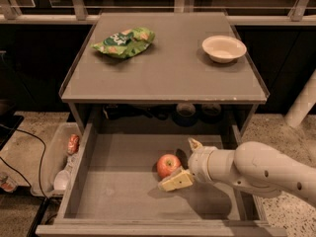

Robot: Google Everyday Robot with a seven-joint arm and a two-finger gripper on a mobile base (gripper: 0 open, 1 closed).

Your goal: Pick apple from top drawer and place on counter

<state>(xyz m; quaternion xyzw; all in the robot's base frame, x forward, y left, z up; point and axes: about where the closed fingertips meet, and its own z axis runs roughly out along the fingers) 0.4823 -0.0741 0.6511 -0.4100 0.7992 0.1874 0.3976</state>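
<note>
The robot's gripper (177, 164) reached into the open top drawer (118, 196) from the right, its two fingers (177, 180) spread wide and clasping nothing. The apple (168, 165) sat on the drawer's bare floor at the mouth of the gap between them, just above the lower, yellowish finger and to the left of and below the upper one. Whether the lower finger touched the fruit could not be told. Beyond the fingers, the counter (163, 80) carried a green snack bag (123, 41) well off to their upper left and a white bowl (223, 48) to their upper right. Far to the left of the fingers, outside the drawer wall, a translucent bin (49, 157) held a small orange-red packet (73, 143).
</note>
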